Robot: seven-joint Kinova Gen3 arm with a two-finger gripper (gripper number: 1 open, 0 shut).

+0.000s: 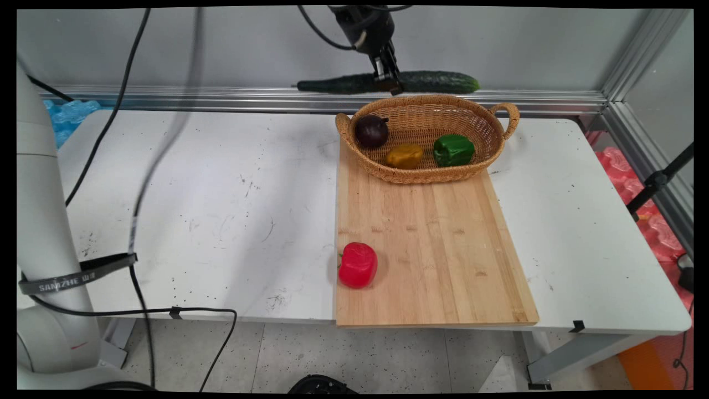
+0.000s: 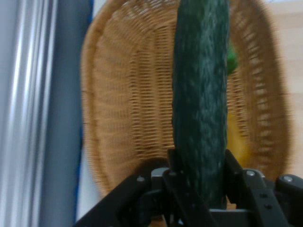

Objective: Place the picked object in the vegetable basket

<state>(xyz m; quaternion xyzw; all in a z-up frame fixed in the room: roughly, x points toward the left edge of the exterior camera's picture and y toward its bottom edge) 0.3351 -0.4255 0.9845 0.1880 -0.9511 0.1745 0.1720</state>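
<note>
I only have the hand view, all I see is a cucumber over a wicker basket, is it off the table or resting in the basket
Observer: Off the table. In the main view the hand holds the cucumber level in the air, above the basket's far rim.
Operator: What's in the basket already?
Observer: Three things: a dark purple round vegetable at its left end, a yellow pepper in the middle and a green pepper to its right.
Operator: Anything else on the table?
Observer: A red pepper lies on the wooden cutting board, near its front left corner. The basket rests on the board's far end.
</note>
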